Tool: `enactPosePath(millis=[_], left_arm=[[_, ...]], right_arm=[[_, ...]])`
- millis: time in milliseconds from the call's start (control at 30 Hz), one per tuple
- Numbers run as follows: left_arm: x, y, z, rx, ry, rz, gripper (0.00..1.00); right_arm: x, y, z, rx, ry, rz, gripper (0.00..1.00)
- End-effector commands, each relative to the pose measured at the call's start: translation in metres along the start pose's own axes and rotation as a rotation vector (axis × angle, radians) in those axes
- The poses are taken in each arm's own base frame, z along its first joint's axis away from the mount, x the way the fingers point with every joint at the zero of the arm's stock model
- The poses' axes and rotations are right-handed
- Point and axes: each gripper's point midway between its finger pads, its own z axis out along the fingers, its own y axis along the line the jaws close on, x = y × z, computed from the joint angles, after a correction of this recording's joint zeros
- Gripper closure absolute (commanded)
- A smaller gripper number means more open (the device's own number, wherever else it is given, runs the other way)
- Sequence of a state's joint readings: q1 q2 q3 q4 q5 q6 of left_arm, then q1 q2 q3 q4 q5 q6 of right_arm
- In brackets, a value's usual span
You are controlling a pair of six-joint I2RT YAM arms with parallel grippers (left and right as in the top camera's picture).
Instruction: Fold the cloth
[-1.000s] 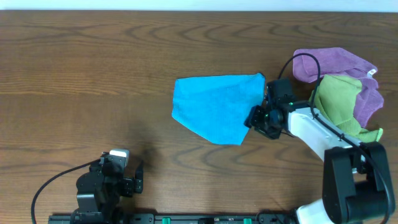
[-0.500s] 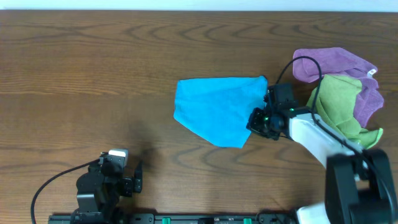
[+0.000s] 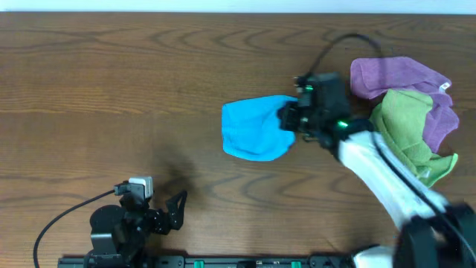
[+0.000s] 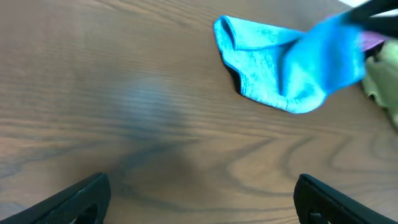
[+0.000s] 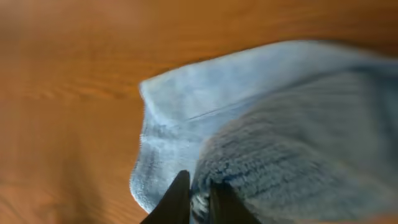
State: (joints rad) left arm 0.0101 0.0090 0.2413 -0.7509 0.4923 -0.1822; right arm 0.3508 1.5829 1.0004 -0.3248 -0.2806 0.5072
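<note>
Partly lifted, cloth [image 3: 251, 128] doubles over

Partly lifted since a second ago, the cloth now lies bunched mid-worktop [image 3: 111, 82], its right edge raised by the right fingers [image 5: 179, 198], which pinch it nearly closed. Near the front edge, the left fingers [image 4: 74, 196] stand wide apart, holding nothing.

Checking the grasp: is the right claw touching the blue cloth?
Touching. The right wrist view shows the right claw pinched on a fold of the cloth.

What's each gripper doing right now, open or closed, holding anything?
Left gripper: open, holding nothing.
Right gripper: closed on the cloth.
</note>
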Motion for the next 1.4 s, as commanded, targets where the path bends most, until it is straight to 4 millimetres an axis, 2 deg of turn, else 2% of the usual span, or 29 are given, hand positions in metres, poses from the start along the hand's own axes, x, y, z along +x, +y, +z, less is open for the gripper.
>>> enactPosePath(millis=[0,100,200,333,433,567,700,800,1000,1233,1367], left_arm=[[0.003,-0.004,0.002,0.027,0.009,-0.073,0.05],[0.003,-0.004,0.002,0.027,0.009,-0.079,0.05],[0.003,-0.003,0.002,0.026,0.009,-0.079,0.05],[0.003,-0.004,0.002,0.027,0.009,-0.079,0.05],[0.003,-0.004,0.002,0.027,0.01,-0.095,0.05],[0.003,-0.004,0.002,0.026,0.012,-0.187,0.05],[0.003,-0.004,0.002,0.026,0.012,-0.222,0.05],[0.003,-0.004,0.002,0.026,0.012,-0.225,0.05],[0.003,-0.004,0.002,0.026,0.012,-0.225,0.05],[0.003,-0.004,0.002,0.026,0.012,-0.228,0.05],[0.003,-0.004,0.002,0.026,0.012,-0.244,0.05]], right_arm=[[0.027,0.028,0.041,-0.079,0.131,-0.056,0.85],[0.049,0.067,0.066,-0.188,0.238,-0.168,0.76],[0.067,0.101,0.071,-0.236,0.294,-0.315,0.67],[0.061,0.105,0.064,-0.12,0.279,-0.37,0.62],[0.047,0.093,0.05,-0.041,0.264,-0.356,0.59],[0.035,0.066,0.023,0.038,0.273,-0.298,0.51],[0.034,0.036,-0.002,0.099,0.323,-0.246,0.48],[0.039,0.015,-0.012,0.141,0.376,-0.216,0.47],[0.049,-0.004,-0.011,0.164,0.411,-0.189,0.46],[0.068,-0.026,0.007,0.179,0.409,-0.153,0.48],[0.067,-0.034,0.015,0.184,0.373,-0.119,0.5]])
